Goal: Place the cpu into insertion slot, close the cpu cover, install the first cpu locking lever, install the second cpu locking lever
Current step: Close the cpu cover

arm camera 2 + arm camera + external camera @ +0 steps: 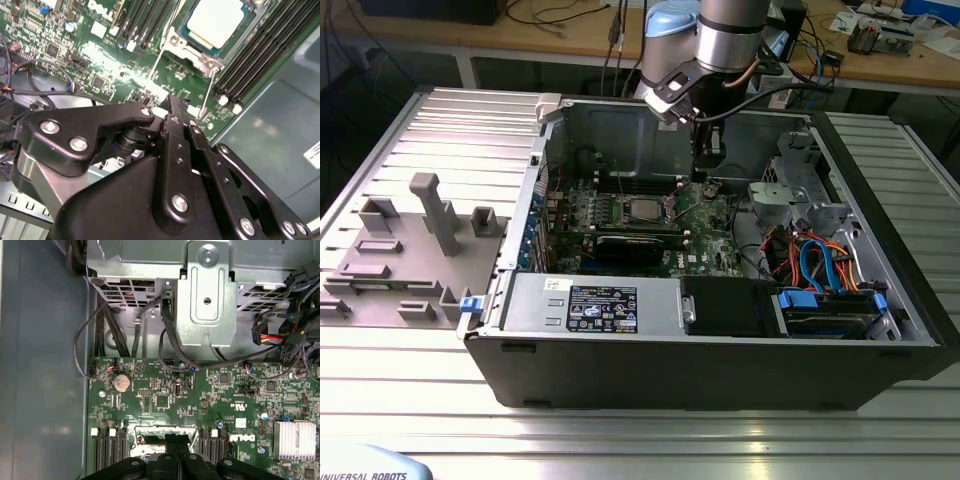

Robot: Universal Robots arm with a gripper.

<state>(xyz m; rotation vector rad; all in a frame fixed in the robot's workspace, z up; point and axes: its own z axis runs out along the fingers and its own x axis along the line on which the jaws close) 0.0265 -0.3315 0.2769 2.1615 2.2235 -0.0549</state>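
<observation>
End effector [708, 162], fingers together with nothing seen between them, hangs above the motherboard [165, 400]; the seated cpu [642, 208] lies toward the exterior view's left of it

The exterior view looks obliquely down into the open computer case [720, 350] from outside. Both wrist views face the motherboard [165, 400] closely; all views share it.

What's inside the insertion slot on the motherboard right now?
The cpu lies in the insertion slot, with its silver-grey top facing up. The slot's floor beneath it is covered by the cpu, so it cannot be seen.
</observation>
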